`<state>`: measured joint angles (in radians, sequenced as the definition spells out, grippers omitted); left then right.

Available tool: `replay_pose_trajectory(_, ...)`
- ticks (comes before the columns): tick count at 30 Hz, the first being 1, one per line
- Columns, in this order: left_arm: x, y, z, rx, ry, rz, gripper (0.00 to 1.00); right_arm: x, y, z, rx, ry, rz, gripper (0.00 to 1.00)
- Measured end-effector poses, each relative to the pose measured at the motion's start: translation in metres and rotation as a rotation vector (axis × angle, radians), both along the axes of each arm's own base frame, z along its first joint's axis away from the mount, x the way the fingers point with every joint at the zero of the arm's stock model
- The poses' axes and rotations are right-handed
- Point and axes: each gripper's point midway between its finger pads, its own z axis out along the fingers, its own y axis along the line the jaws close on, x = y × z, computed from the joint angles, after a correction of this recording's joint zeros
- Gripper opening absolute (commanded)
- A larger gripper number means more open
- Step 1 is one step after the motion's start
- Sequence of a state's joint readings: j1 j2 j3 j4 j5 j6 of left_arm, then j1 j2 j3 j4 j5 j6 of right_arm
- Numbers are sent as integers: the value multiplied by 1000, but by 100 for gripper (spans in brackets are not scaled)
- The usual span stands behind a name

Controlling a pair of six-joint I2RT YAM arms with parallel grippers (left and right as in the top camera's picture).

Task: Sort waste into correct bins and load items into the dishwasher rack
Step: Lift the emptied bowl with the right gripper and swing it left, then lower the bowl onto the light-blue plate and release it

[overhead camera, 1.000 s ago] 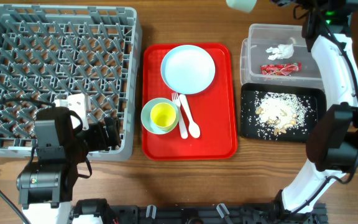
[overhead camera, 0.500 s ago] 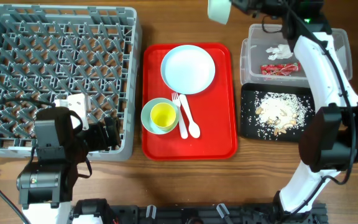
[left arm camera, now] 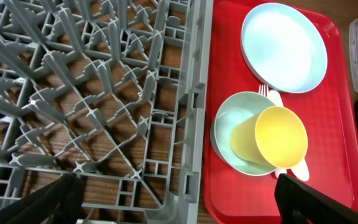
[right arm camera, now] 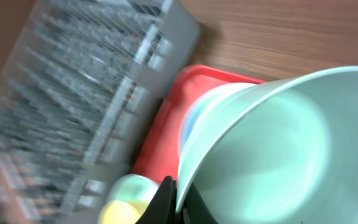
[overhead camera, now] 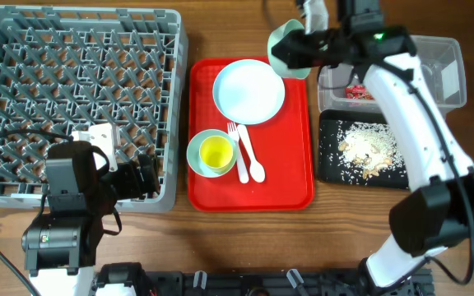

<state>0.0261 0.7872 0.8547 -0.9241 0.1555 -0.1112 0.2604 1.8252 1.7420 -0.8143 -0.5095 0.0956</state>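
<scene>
My right gripper (overhead camera: 301,51) is shut on the rim of a pale green-blue bowl (overhead camera: 286,51), held tilted in the air over the red tray's top right corner; the bowl fills the right wrist view (right arm camera: 278,149). The pale-blue plate (overhead camera: 248,90) lies on the red tray. The yellow cup (overhead camera: 216,152) sits in the second bowl (overhead camera: 197,154), next to the white fork (overhead camera: 239,148) and spoon (overhead camera: 252,160). My left gripper (left arm camera: 179,202) is open over the grey dishwasher rack's (overhead camera: 76,99) front right corner. The clear tub (overhead camera: 439,78) holds the red wrapper (overhead camera: 359,93); the tissue is hidden by my arm. Crumbs (overhead camera: 369,148) lie in the black tray (overhead camera: 329,164).
The red serving tray (overhead camera: 290,185) lies between the rack and the bins. Bare wooden table (overhead camera: 245,29) shows behind it and along the front edge.
My right arm has swung left and down with the bowl, from above the clear tub at the top edge to over the red tray's top right corner. The left arm has not moved.
</scene>
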Motion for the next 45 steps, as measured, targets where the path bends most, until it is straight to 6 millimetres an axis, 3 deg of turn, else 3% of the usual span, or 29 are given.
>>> replay_pose_trajectory(4, 0, 0, 0, 0, 0, 0, 100, -5, 14, -13, -195, -89, 50, 5)
replay_pose_trajectory(10, 0, 0, 0, 0, 0, 0, 100, -7, 44, -28, -301, -165, 132, 5)
replay_pose_trajectory(17, 0, 0, 0, 0, 0, 0, 100, -7, 64, -115, -385, -18, 184, 5)
replay_pose_trajectory(19, 0, 0, 0, 0, 0, 0, 100, -9, 67, -141, -402, 32, 197, 12)
replay_pose_trajectory(24, 0, 0, 0, 0, 0, 0, 100, -16, 74, -167, -408, 89, 214, 18)
replay_pose_trajectory(29, 0, 0, 0, 0, 0, 0, 100, -22, 80, -167, -399, 102, 220, 27)
replay_pose_trajectory(36, 0, 0, 0, 0, 0, 0, 100, -49, 70, -167, -418, 235, 221, 41)
replay_pose_trajectory(38, 0, 0, 0, 0, 1, 0, 100, -54, 69, -154, -408, 245, 219, 44)
replay_pose_trajectory(45, 0, 0, 0, 0, 0, 0, 100, -89, 61, -79, -338, 265, 198, 45)
